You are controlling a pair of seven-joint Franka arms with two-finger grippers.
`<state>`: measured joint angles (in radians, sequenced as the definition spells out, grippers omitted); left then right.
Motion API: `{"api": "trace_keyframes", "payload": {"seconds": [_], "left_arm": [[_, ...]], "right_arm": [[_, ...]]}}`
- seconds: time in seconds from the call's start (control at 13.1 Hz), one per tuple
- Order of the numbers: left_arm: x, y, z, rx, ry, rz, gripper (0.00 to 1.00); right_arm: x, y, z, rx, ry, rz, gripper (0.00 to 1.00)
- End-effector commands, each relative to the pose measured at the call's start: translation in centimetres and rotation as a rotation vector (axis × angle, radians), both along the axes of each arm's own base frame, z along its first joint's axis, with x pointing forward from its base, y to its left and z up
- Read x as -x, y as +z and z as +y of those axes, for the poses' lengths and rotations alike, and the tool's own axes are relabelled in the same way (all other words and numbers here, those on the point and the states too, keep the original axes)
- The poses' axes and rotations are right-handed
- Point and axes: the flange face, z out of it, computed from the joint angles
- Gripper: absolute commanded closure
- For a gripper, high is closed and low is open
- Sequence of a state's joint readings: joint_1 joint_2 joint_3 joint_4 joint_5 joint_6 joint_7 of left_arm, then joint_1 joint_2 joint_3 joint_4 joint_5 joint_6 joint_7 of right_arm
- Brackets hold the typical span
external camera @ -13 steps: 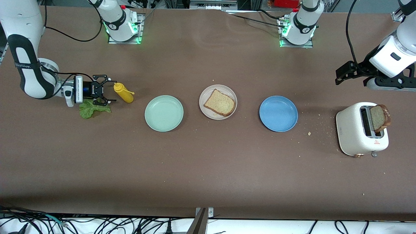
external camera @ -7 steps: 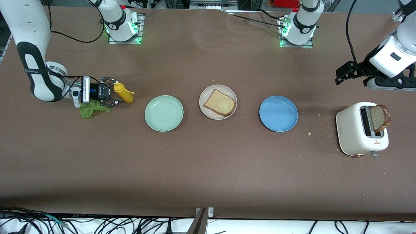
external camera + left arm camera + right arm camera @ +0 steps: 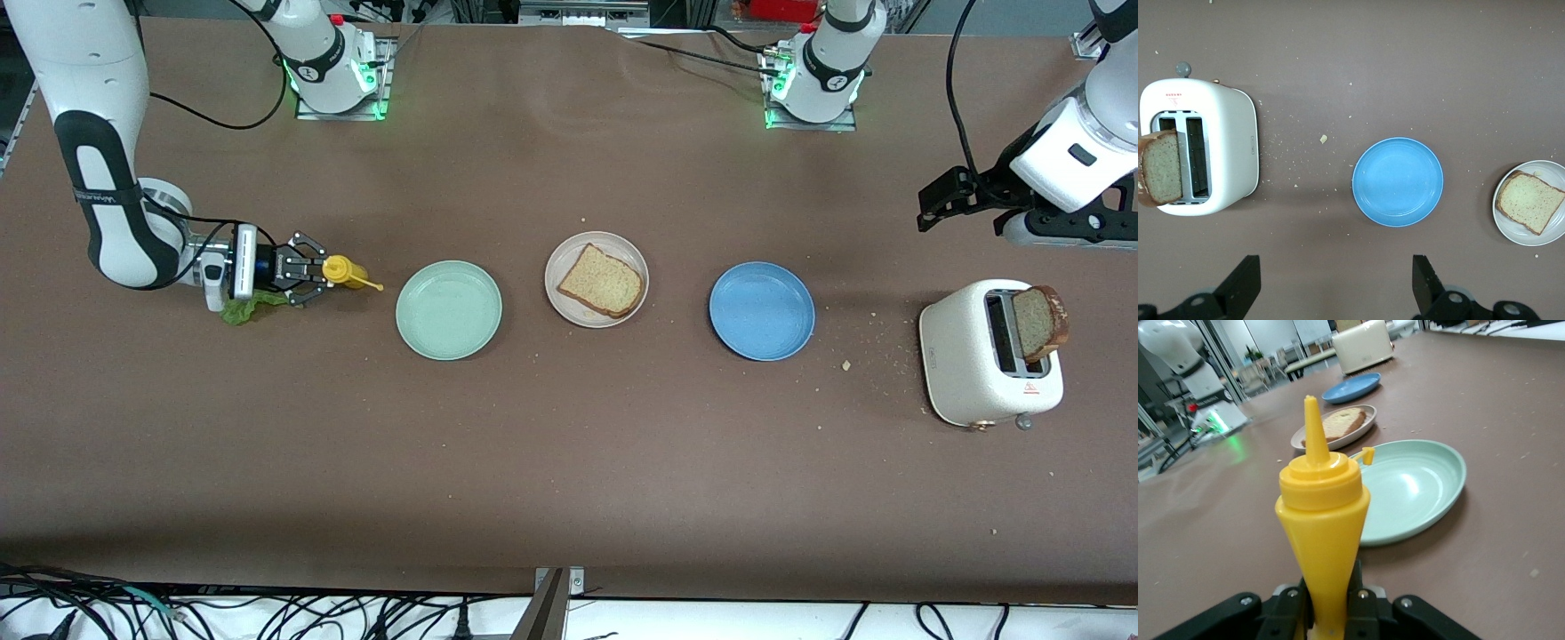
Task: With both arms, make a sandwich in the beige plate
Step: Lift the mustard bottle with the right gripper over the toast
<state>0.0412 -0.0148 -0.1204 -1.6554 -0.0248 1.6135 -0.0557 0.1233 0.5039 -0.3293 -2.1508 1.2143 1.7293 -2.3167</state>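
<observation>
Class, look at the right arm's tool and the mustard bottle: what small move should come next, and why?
Probably lift the yellow mustard bottle straight up. The right tool has its fingers clamped on the bottle's base, low over the lettuce leaf, while the bread slice on the beige plate is bare.

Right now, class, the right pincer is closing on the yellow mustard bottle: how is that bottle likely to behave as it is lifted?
The mustard bottle looks like soft plastic, so it will probably give under the right pincer. Its smooth cone shape may let it slip. Standing upright, nozzle pointing up, it could tip over if released.
</observation>
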Motion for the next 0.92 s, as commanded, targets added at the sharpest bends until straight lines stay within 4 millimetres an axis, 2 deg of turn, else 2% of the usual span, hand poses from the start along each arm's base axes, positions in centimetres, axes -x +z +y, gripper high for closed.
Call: {"api": "trace_keyframes", "payload": {"seconds": [0.0,0.23,0.46,0.61,0.77,0.84], "left_arm": [[0.3,0.2,0.0,0.023,0.009,0.006,0.00],[0.3,0.2,0.0,0.023,0.009,0.006,0.00],[0.3,0.2,0.0,0.023,0.009,0.006,0.00],[0.3,0.2,0.1,0.023,0.011,0.006,0.00],[0.3,0.2,0.1,0.023,0.011,0.006,0.00],[0.3,0.2,0.1,0.023,0.012,0.006,0.00]], "right_arm": [[-2.6,5.9,4.1,0.092,-0.024,-0.027,1.00],[-4.0,9.7,9.4,0.217,-0.043,-0.046,1.00],[-4.6,13.4,16.1,0.395,-0.051,-0.104,1.00],[-4.1,15.3,20.7,0.517,-0.058,-0.166,1.00],[-3.1,16.1,25.4,0.607,-0.048,-0.231,1.00],[-2.2,16.6,28.4,0.646,-0.058,-0.263,1.00]]}}
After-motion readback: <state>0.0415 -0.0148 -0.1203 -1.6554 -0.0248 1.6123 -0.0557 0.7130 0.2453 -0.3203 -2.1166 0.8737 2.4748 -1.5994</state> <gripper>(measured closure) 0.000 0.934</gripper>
